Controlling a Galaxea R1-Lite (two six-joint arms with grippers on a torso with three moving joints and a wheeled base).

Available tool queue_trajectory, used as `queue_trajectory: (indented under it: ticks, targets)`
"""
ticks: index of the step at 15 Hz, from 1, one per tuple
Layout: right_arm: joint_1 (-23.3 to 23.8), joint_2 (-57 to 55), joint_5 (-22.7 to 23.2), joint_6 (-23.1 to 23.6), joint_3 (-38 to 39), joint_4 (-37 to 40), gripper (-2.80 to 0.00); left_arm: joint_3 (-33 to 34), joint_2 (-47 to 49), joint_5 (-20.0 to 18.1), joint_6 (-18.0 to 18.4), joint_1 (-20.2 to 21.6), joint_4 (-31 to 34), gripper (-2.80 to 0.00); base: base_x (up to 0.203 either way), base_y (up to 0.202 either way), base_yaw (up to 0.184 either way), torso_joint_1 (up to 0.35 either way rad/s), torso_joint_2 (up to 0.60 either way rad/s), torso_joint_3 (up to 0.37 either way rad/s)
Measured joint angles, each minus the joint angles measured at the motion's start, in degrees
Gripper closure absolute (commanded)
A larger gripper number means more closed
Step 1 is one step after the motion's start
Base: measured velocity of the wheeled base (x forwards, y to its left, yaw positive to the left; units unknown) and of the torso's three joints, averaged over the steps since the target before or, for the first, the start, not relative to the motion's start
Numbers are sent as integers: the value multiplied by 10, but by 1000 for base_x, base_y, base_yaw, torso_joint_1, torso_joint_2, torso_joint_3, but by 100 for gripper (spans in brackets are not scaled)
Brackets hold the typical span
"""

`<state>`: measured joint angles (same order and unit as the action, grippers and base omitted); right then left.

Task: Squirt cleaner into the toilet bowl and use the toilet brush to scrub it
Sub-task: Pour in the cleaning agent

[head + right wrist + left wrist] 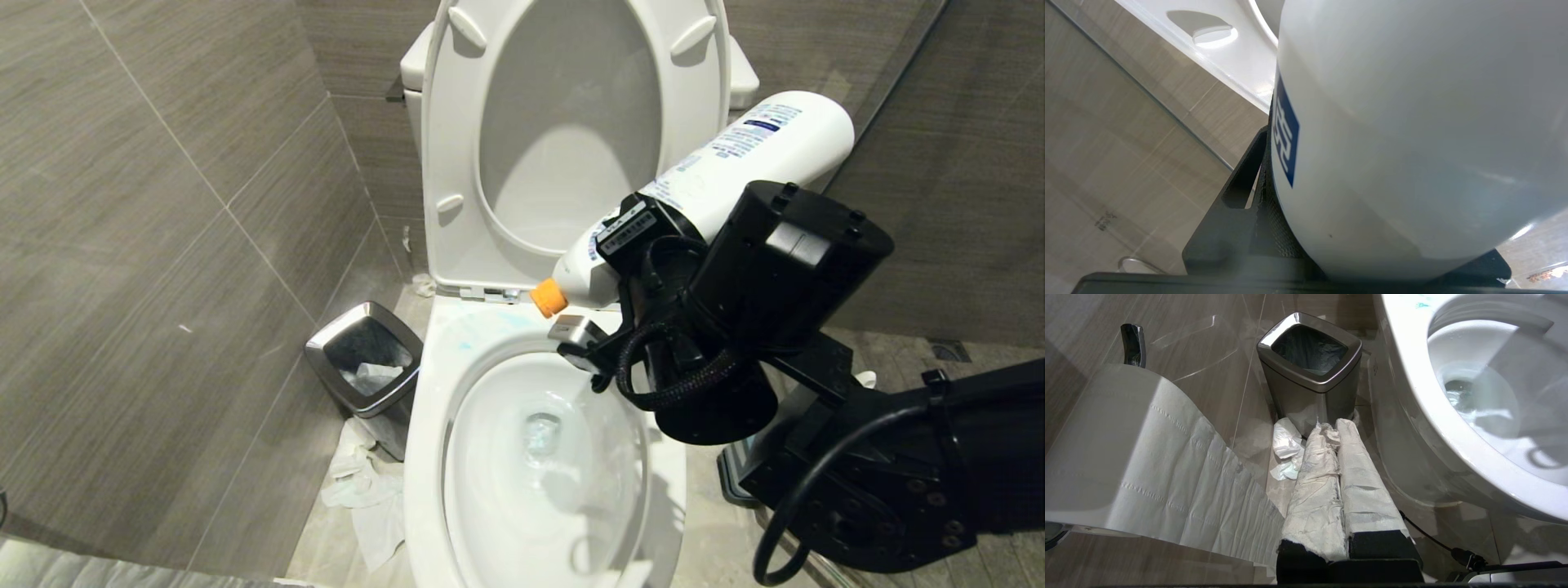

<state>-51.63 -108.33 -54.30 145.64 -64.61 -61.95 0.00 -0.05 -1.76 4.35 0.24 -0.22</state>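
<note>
1. Right hand clamped on the cleaner, gripping its lower body near the neck.
2. Cleaner tilted, orange cap lowest, base raised toward the wall; cap hangs over the back rim of the bowl, just below the seat hinges.
3. Seat and lid up.
4. Bowl holds water at the bottom; faint turquoise smears on the back rim.
5. Left hand parked low beside the bowl, paper-wrapped fingers together, pointing at the bin.
6. Bin: dark liner, white paper inside. Crumpled paper on the floor at its base.
</note>
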Motion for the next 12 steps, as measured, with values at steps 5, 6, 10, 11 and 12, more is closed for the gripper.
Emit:
queue_trajectory:
  ticks: [5, 6, 10, 11, 12]
  targets:
    - [0, -2, 4, -2, 2, -23, 0, 0, 0, 0, 0, 0, 0, 0, 0, 0, 0, 0, 0, 0]
    - [0, -4, 4, -3, 3, -34, 0, 0, 0, 0, 0, 0, 0, 0, 0, 0, 0, 0, 0, 0]
    - [1, -9, 4, -4, 4, -50, 0, 0, 0, 0, 0, 0, 0, 0, 0, 0, 0, 0, 0, 0]
    - [1, -9, 4, -4, 4, -50, 0, 0, 0, 0, 0, 0, 0, 0, 0, 0, 0, 0, 0, 0]
    - [1, -9, 4, -5, 4, -51, 0, 0, 0, 0, 0, 0, 0, 0, 0, 0, 0, 0, 0, 0]
